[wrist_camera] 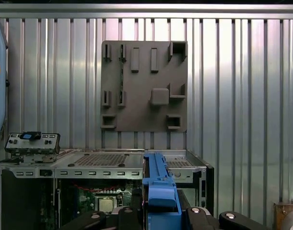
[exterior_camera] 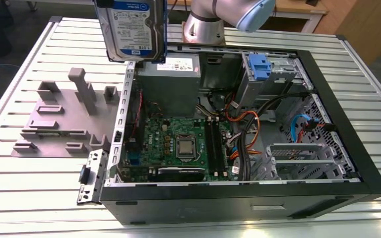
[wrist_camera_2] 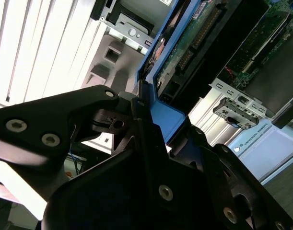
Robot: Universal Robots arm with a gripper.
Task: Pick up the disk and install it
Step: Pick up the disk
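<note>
Hand (wrist_camera_2: 153,120) closed on the disk (exterior_camera: 132,27), black fingers (wrist_camera_2: 88,112) clamped from both sides at one end. In the first wrist view the hand (wrist_camera: 160,213) pinches the blue rail edge of the disk (wrist_camera: 158,184). My guess is that gripping the rails leaves the broad faces untouched. The disk is held in the air, clear of the tabletop (exterior_camera: 18,198). In the exterior view it hangs at the top of the picture, above the far edge of the computer case (exterior_camera: 230,201) on the exterior view's left. Its long axis runs nearly vertical, tilted a little, with the free short end pointing down toward the case and the white-and-blue label facing the exterior camera. The second wrist view shows the other face, the circuit board side of the disk (wrist_camera_2: 199,43). The robot arm (exterior_camera: 210,20) stands behind the case. The case lies on its side with the open side up, presumably so the bays can be reached from above. Its motherboard (exterior_camera: 177,144) is exposed, and a drive bay with a blue latch (exterior_camera: 260,67) sits at the far corner. Beside the case, on the exterior view's left, lies a grey fixture plate (exterior_camera: 58,124) with upright posts, likely a parts holder. The disk is neither on it nor in the case.
</note>
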